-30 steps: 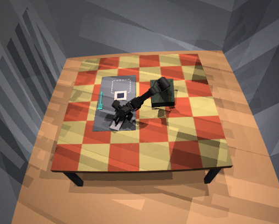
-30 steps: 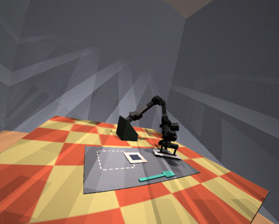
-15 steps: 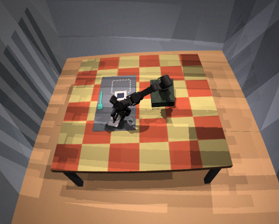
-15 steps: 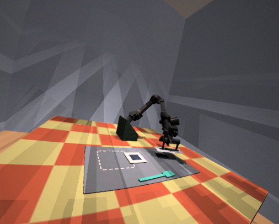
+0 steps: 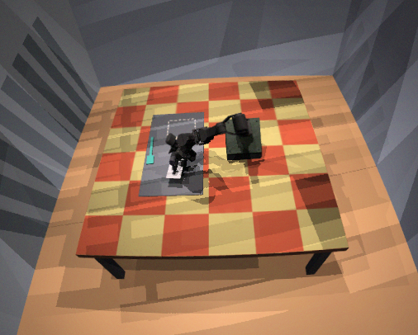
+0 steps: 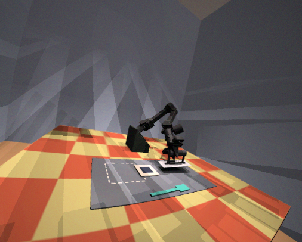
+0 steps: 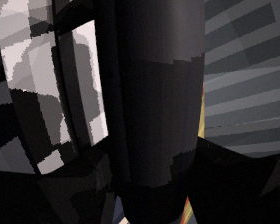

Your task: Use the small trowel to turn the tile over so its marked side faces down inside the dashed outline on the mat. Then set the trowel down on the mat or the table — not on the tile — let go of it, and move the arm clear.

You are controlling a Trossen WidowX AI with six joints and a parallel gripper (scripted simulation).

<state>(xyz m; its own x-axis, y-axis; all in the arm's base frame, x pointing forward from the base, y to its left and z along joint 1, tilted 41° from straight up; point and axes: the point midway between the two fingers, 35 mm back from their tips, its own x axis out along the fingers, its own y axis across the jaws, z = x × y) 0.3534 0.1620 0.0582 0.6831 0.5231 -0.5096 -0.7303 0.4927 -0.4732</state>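
Note:
The white tile (image 6: 147, 170) with a dark square mark lies marked side up on the grey mat (image 5: 151, 187) (image 6: 100, 196). It covers part of one side of the dashed outline (image 5: 168, 124) (image 6: 127, 182) and lies mostly outside it. The arm hides it in the top view. A teal trowel-shaped tool (image 5: 150, 158) (image 6: 182, 188) lies flat near the mat's long edge. My gripper (image 5: 176, 163) (image 6: 175, 154) (image 7: 145, 133) is shut on the black bar handle (image 7: 158, 95) of a tool with a flat white plate (image 5: 173, 175) (image 6: 165, 164). The plate hangs low over the mat, with a shadow beneath.
The arm's dark base block (image 5: 244, 148) (image 6: 136, 143) stands beyond the mat, on the side opposite the teal tool. The checkered table (image 5: 230, 231) (image 6: 49, 208) surrounds the mat. The arm reaches over the mat from the base.

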